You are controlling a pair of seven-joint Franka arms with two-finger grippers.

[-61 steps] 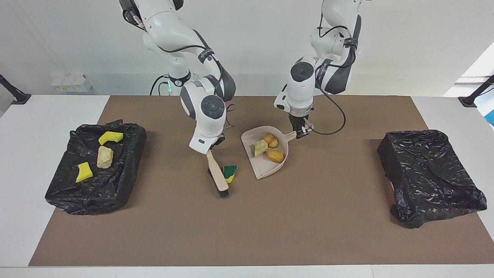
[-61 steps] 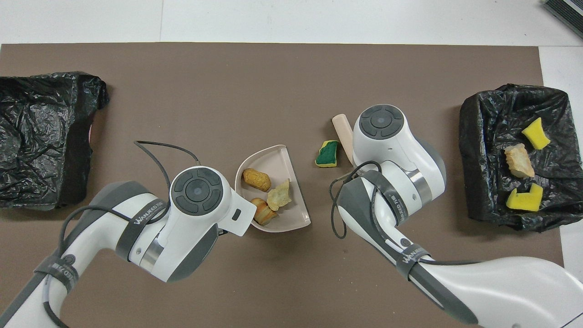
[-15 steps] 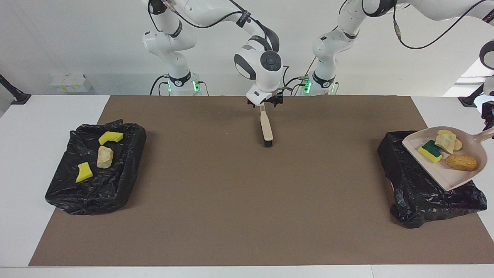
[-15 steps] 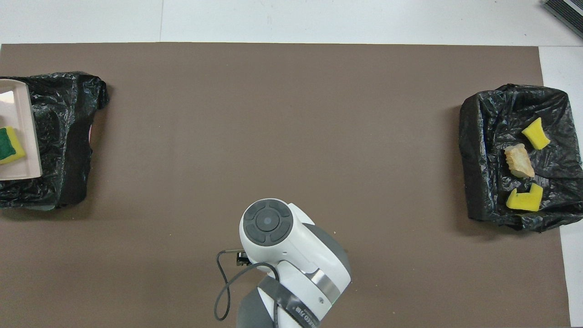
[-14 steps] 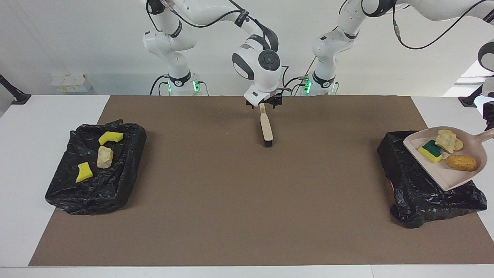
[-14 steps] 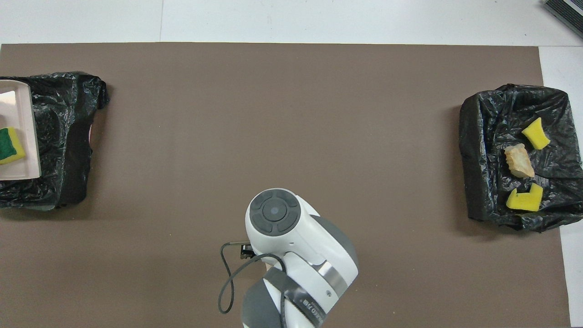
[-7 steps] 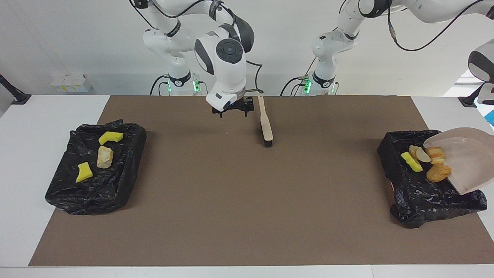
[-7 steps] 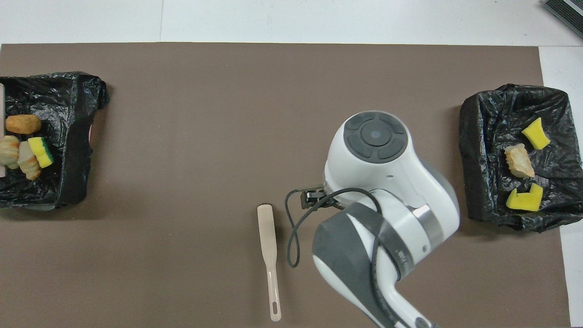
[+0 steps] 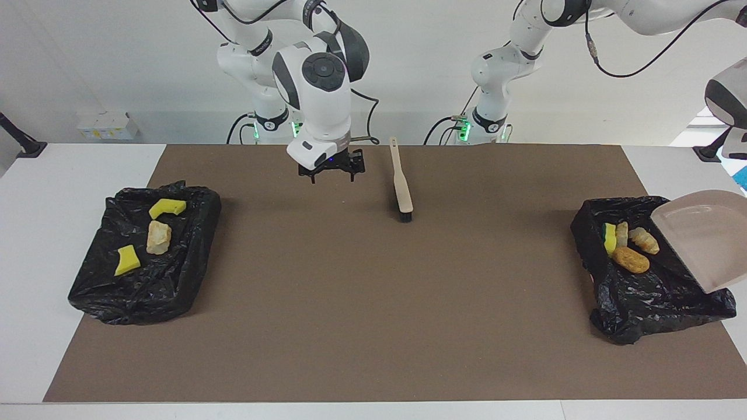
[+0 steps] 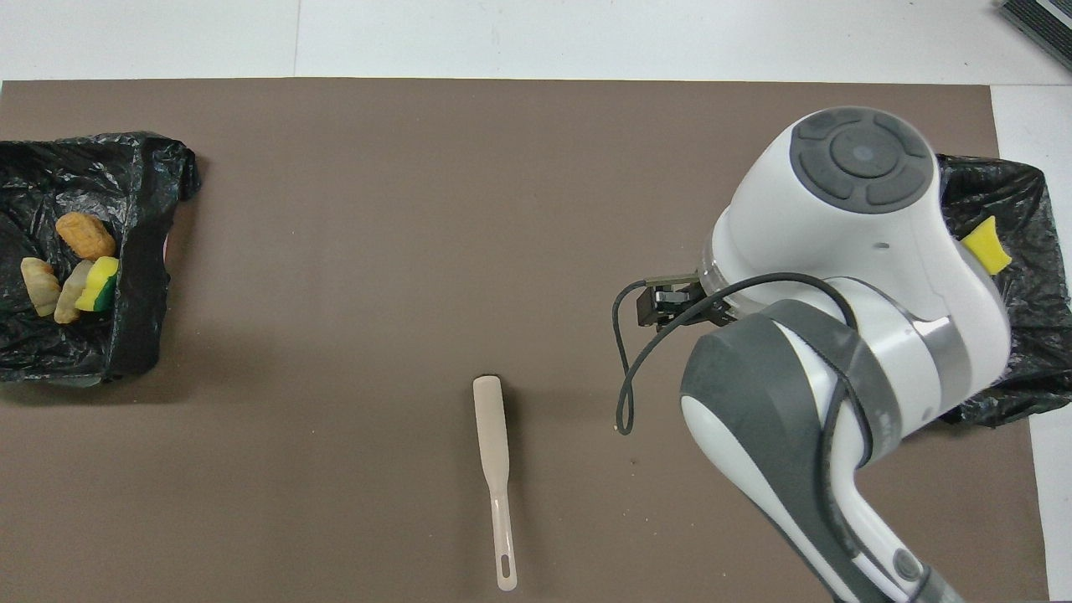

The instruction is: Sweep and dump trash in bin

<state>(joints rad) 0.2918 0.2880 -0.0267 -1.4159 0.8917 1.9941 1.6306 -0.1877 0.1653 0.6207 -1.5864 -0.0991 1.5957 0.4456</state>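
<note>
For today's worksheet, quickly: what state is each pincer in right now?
Left pincer: out of view, shut on the dustpan.
Right pincer: open, empty, over the mat.

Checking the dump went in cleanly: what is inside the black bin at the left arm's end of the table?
Four pieces lie in the bin: a green-and-yellow sponge scrap, two pale pastry lumps and an orange one. The tilted dustpan covers one corner.
</note>
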